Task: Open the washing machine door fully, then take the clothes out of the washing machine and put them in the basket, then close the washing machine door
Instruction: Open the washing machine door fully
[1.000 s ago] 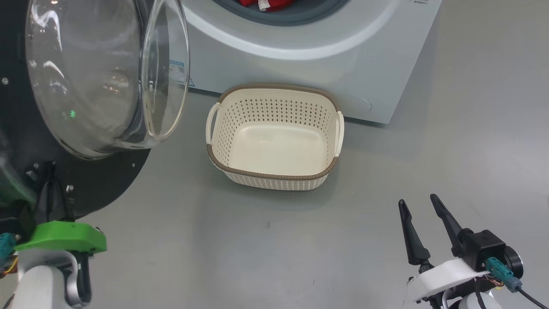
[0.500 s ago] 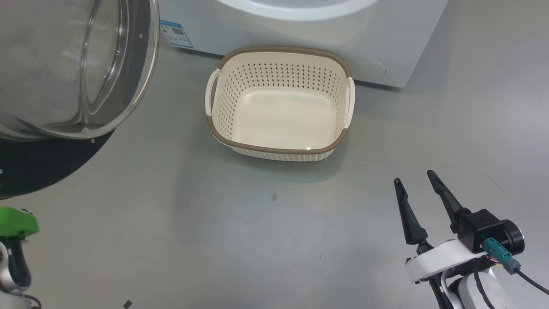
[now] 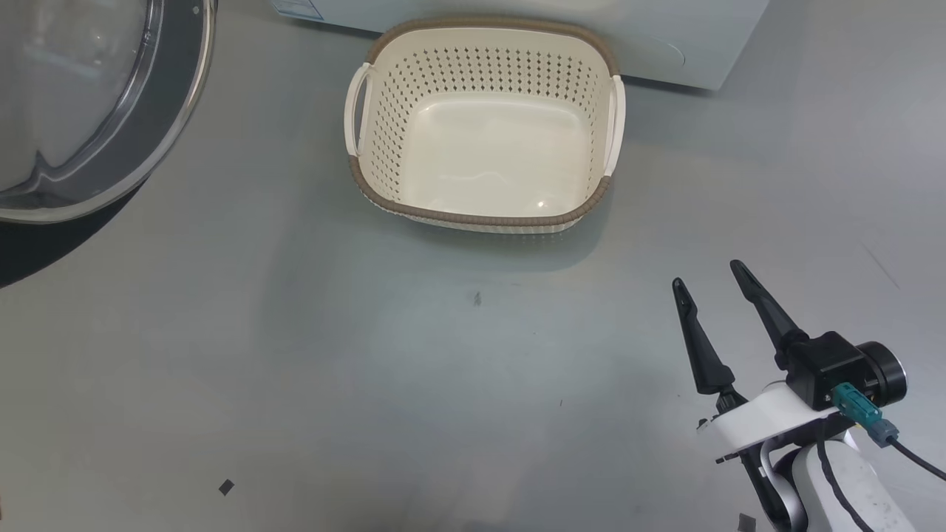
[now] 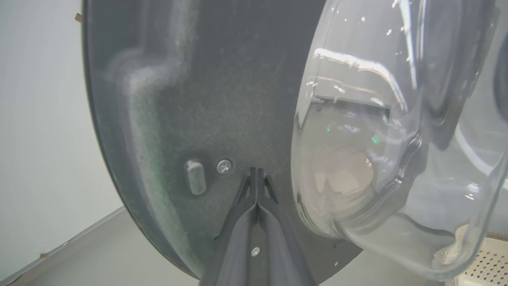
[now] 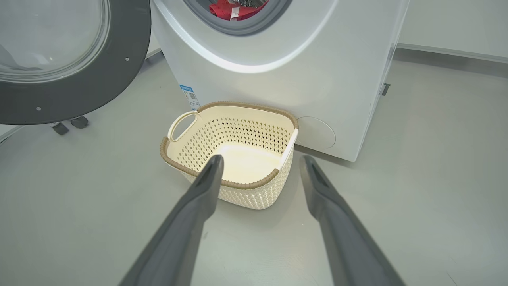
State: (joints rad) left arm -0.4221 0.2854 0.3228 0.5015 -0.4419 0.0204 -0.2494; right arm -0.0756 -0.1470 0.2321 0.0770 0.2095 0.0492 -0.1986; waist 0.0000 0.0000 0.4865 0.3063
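The washing machine door (image 5: 71, 95) stands swung open to the left of the washing machine (image 5: 278, 87), its clear bulging window facing out over the grey floor (image 3: 369, 369). The left gripper (image 4: 257, 174) has its jaws pressed tight together with nothing between them. Its tips point at the door's dark inner face beside a small screw and a peg, but from here I cannot tell if they touch it. The right gripper (image 3: 706, 275) hangs high over the floor with its jaws spread wide and holding nothing, well apart from the basket (image 3: 480, 219) and aimed towards it. The basket sits on the floor just in front of the machine, its bare cream bottom showing. The clothes (image 5: 220, 8) lie red inside the drum opening, behind the grey gasket.
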